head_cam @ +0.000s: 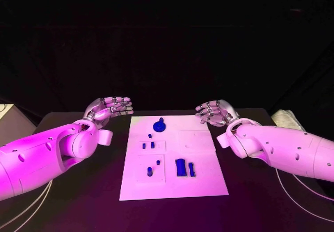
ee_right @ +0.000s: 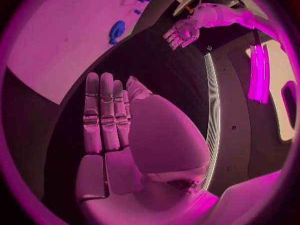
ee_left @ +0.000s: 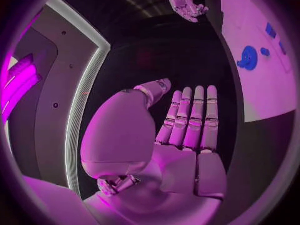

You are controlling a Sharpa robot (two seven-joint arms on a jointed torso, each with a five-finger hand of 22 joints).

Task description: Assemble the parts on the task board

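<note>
Left hand (head_cam: 110,108) and right hand (head_cam: 216,112), both empty with fingers apart, flank the far end of the white board (head_cam: 198,159) on the table (head_cam: 83,203). The blue parts (head_cam: 159,126) lie between and nearer than the hands; they look small, rigid and light, best pinched at their sides. No writing is legible.

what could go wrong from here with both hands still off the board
1. The small blue pegs stand close together on the task board, so a broad robot hand reaching for one may knock its neighbour.
2. The round blue part lies near the board's far edge; a nudge from the left robot hand or the right robot hand could push it off.
3. Both open hands flank the board's far end and might collide if they reach in together.
</note>
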